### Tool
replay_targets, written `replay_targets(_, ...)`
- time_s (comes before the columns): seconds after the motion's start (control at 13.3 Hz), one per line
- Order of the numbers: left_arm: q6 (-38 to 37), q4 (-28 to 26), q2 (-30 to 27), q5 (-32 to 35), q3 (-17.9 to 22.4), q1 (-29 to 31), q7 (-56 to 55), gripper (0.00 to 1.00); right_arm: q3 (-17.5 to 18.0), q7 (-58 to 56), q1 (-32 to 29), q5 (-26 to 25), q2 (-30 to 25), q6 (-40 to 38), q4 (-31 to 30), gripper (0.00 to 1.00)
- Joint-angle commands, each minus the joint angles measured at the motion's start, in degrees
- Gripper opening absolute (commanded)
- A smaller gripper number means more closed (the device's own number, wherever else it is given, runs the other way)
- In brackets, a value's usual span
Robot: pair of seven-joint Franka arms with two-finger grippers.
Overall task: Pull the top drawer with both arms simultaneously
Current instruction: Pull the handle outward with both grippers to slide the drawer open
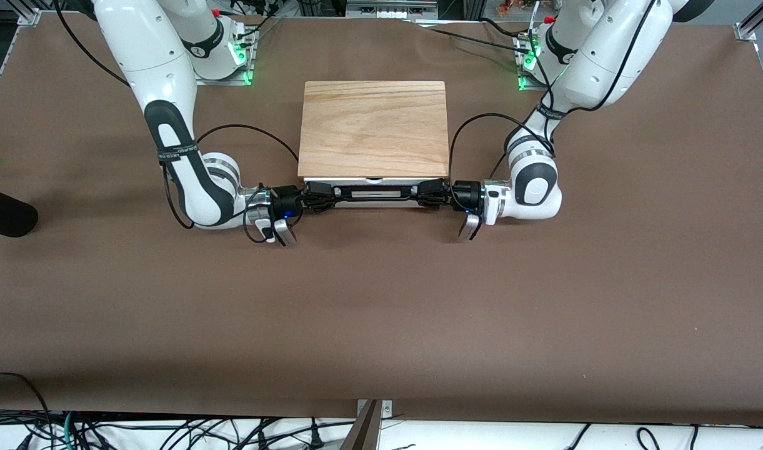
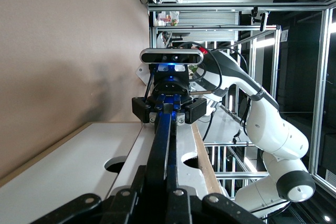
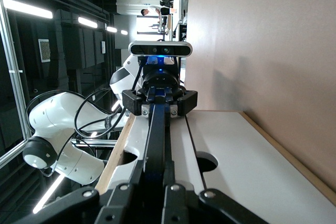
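Note:
The top drawer's white front [image 1: 375,194] shows just under the oak cabinet top [image 1: 374,128], at the cabinet's edge nearest the front camera. Its black bar handle [image 1: 374,200] runs across it. My right gripper [image 1: 326,192] is shut on the handle's end toward the right arm. My left gripper [image 1: 423,191] is shut on the other end. In the left wrist view my gripper [image 2: 165,195] clamps the bar [image 2: 163,140], with the right gripper [image 2: 168,109] at its other end. In the right wrist view my gripper [image 3: 157,195] clamps the bar [image 3: 156,135], and the left gripper [image 3: 159,103] holds the other end.
A second white drawer front with its own notch [image 2: 79,166] lies below the top one and also shows in the right wrist view [image 3: 252,171]. A black object [image 1: 3,215] lies at the table edge toward the right arm's end. Brown table [image 1: 381,312] spreads in front of the cabinet.

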Motion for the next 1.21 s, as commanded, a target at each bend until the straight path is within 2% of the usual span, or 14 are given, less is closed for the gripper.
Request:
replay_targets(0.0, 0.8, -1.1, 0.6, -0.9, 1.0, -0.1, 1.6, 0.0, -0.1, 4.8, -2.7, 1.2, 0.2, -1.8, 5.0, 0.0)
replay_targets(0.53, 0.6, 3.0, 4.1, -1.3, 2.3, -0.2, 1.6, 0.0, -0.2, 11.4, -4.3, 1.0, 3.8, -1.7, 14.8, 0.0)
replay_targets(1.13, 0.3, 9.7, 8.6, -1.0, 4.6, -0.5, -2.7, 0.0, -0.2, 12.8, -5.0, 1.0, 3.9, -1.7, 16.4, 0.0)
